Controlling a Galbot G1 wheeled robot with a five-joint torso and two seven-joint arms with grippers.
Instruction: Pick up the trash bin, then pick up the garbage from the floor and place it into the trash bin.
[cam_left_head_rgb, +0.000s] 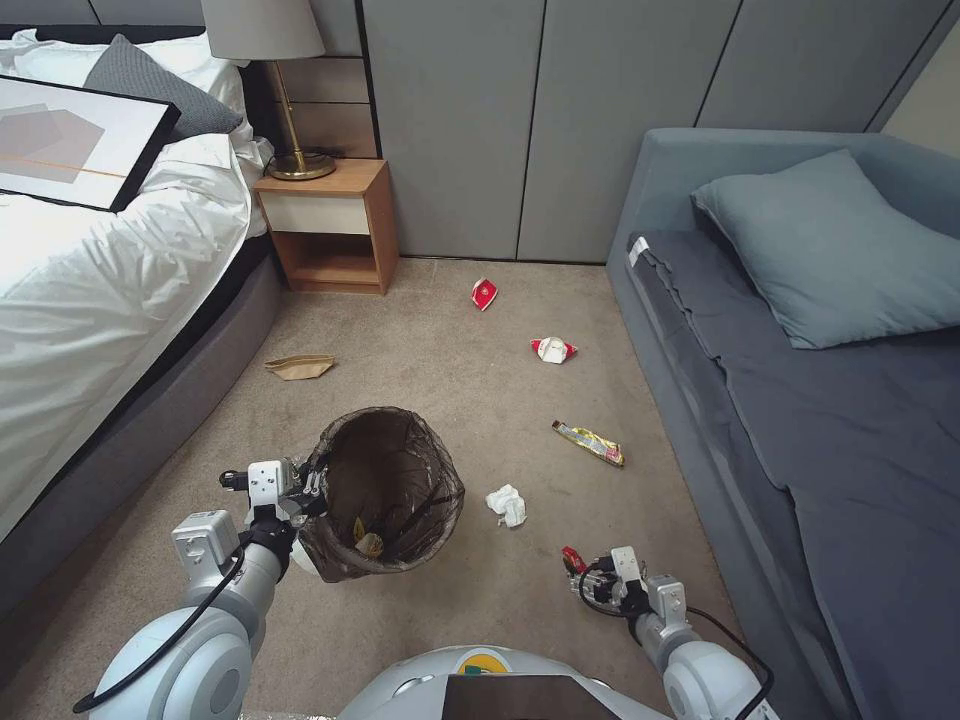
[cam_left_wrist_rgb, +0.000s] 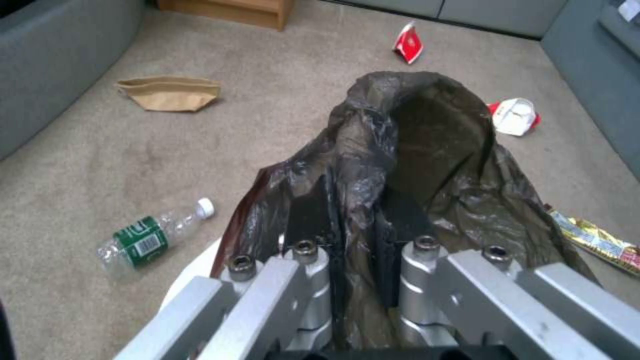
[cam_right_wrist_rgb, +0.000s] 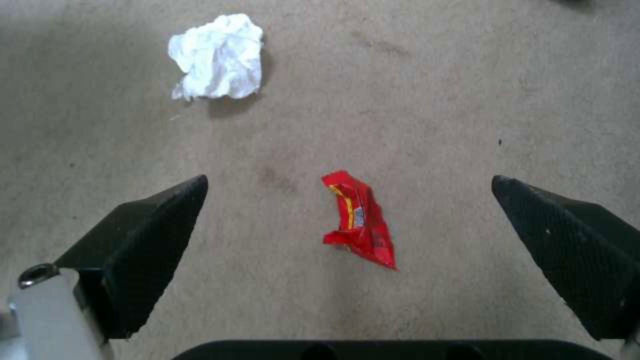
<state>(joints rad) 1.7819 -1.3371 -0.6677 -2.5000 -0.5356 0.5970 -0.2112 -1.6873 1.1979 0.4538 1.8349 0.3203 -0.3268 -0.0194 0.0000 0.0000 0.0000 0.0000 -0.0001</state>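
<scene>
The trash bin, a white pail lined with a dark brown bag, hangs tilted above the floor. My left gripper is shut on its bag-covered rim. A few scraps lie inside the bin. My right gripper is low over the carpet, open, its black fingers on either side of a red wrapper without touching it. Other garbage lies around: crumpled white tissue, a yellow wrapper, two crushed red-and-white cups, a flat brown paper bag and a plastic bottle.
A bed borders the carpet on the left and a grey sofa on the right. A wooden nightstand with a lamp stands at the back left against grey wall panels. Open carpet lies between bed and sofa.
</scene>
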